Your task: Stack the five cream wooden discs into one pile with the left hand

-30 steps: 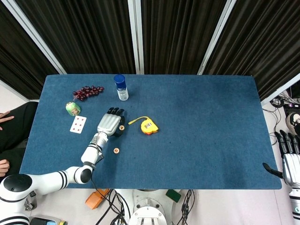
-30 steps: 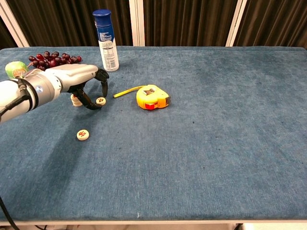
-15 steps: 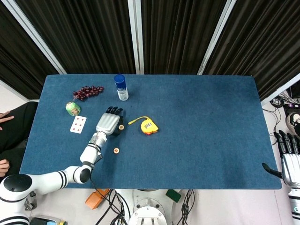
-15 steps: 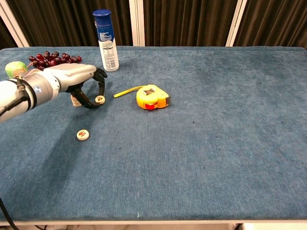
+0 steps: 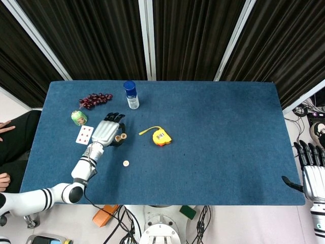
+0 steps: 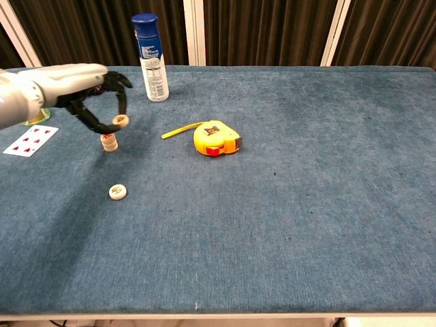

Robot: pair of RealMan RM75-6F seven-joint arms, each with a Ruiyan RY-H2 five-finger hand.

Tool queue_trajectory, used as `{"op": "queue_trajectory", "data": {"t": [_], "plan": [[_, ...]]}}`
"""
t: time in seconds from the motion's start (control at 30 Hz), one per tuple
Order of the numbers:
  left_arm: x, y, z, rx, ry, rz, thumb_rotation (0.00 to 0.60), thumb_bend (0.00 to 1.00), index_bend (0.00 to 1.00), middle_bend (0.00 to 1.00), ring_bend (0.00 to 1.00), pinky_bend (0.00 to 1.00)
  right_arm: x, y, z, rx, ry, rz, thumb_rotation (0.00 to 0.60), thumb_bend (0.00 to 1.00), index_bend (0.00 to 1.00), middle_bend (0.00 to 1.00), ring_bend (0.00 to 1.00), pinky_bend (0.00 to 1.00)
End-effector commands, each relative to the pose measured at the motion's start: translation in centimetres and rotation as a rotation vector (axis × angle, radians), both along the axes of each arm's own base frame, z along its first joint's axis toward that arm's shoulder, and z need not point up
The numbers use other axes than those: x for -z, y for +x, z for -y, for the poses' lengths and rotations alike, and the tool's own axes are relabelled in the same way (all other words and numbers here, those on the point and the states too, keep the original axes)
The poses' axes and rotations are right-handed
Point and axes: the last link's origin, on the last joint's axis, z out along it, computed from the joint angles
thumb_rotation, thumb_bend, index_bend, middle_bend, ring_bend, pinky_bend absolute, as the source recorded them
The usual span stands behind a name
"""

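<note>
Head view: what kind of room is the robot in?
Probably a robot test lab: black curtains hang behind a blue cloth table, and loose cables trail on the floor below it.

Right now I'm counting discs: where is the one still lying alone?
The lone disc lies flat on the table's left side in the chest view, nearer the camera than the small pile, left of the tape measure.

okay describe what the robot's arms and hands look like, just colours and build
The left arm is glossy white with black bands at its joints, narrowing to a silver-grey wrist. The left hand has a silver-grey metallic back and black fingers. The right hand, at the frame's edge, looks the same: pale grey palm, black fingers. A thin black cable shows on the left arm.
</note>
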Motion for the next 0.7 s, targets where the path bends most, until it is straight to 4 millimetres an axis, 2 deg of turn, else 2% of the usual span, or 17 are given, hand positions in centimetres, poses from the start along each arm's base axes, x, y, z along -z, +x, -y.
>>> {"op": "queue_trajectory", "data": {"t": [0.03, 0.7], "plan": [[0.1, -0.6, 0.1, -0.017, -0.006, -0.012, 0.600, 0.36, 0.52, 0.08, 0.00, 0.00, 0.0, 0.0, 0.0, -0.001, 0.000, 0.001, 0.600, 0.20, 0.01, 0.09, 0.00, 0.01], [0.5, -2.2, -0.6, -0.075, -0.004, -0.041, 0.600, 0.35, 0.50, 0.08, 0.00, 0.00, -0.1, 0.0, -0.3, 0.004, -0.005, 0.000, 0.600, 0.21, 0.01, 0.09, 0.00, 0.01]]}}
